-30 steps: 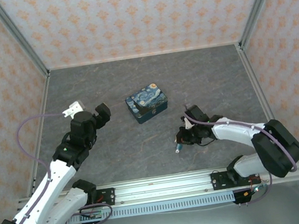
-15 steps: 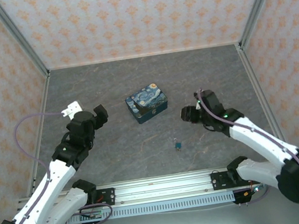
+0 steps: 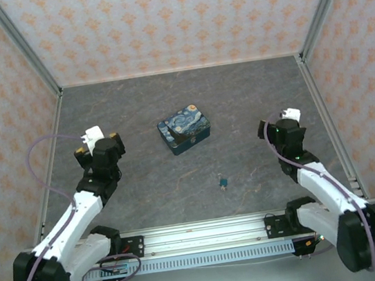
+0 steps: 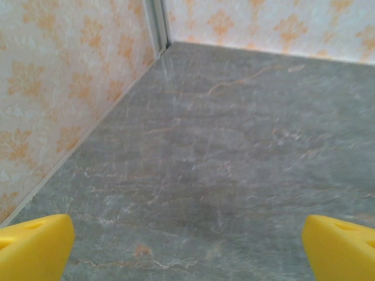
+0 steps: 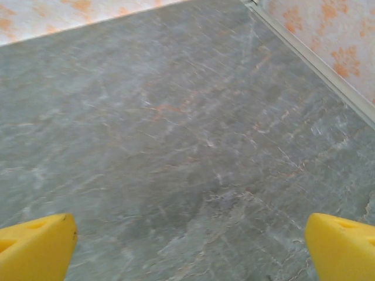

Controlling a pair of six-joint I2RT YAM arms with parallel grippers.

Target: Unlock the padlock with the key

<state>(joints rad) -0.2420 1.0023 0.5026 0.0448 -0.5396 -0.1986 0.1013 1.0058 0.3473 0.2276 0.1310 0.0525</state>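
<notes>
The tiny teal padlock [image 3: 223,181] lies alone on the grey floor, front of centre, with a small silvery bit at its near end; I cannot tell the key apart from it. My left gripper [image 3: 97,140] hangs at the left, far from the padlock. In the left wrist view the left gripper [image 4: 187,252] is open, its yellow fingertips [image 4: 32,247] wide apart over bare floor. My right gripper [image 3: 274,125] hovers at the right, well clear of the padlock. In the right wrist view the right gripper [image 5: 188,249] is open too, with nothing between its fingertips [image 5: 343,246].
A blue Starry-Night tin [image 3: 184,130] sits mid-table behind the padlock. Patterned walls [image 3: 1,104] close in the left, back and right sides. An aluminium rail [image 3: 200,234] with the arm bases runs along the near edge.
My right gripper was down at the padlock; it has opened, lifted and pulled back to the right. The left arm drew back to the left. The padlock stays on the floor.
</notes>
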